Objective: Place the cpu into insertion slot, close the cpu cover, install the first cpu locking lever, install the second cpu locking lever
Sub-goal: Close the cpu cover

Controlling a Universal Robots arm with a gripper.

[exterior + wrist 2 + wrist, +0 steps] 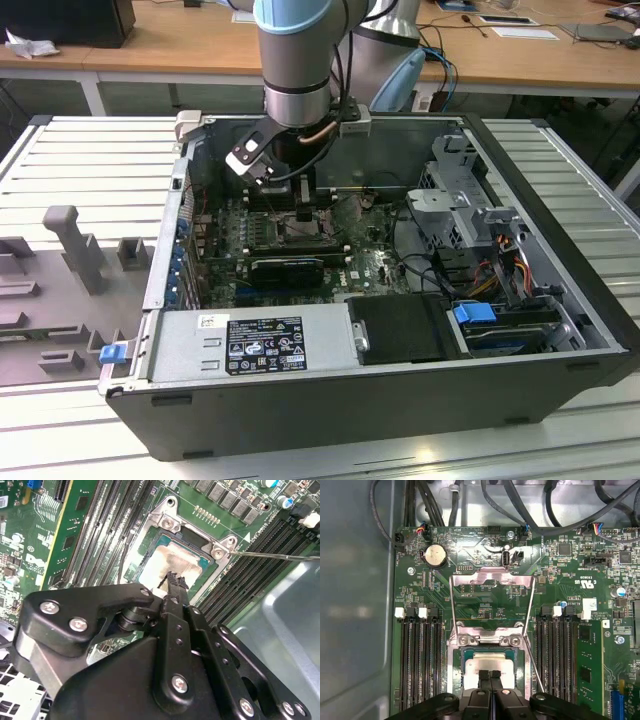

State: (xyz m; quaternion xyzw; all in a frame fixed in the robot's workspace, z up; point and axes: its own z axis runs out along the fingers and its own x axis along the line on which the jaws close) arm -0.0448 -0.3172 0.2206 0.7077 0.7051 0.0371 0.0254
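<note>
The cpu (pixel 487 661) (pixel 167 562), a small square chip with a pale silvery top, lies flat inside the insertion slot (pixel 453 670) (pixel 144 539) on the green motherboard. My gripper (pixel 489 674) (pixel 175 580) is directly over it, its black fingers shut together with the tips at the chip's top face. The cpu cover (pixel 492 578) is swung open, tipped back from its hinge on the far side of the slot, and the board shows through its window. A thin wire lever (pixel 534 667) (pixel 280 556) sticks out beside the slot. In the exterior view the gripper (pixel 290 205) reaches down into the open computer case.
Long black memory slots (pixel 417 660) (pixel 562 655) flank the slot on both sides. A black expansion card (pixel 288 268), a power supply (pixel 250 345) and a drive cage (pixel 470 200) crowd the case. Cables (pixel 520 505) and a coin battery (pixel 435 555) lie beyond the cover.
</note>
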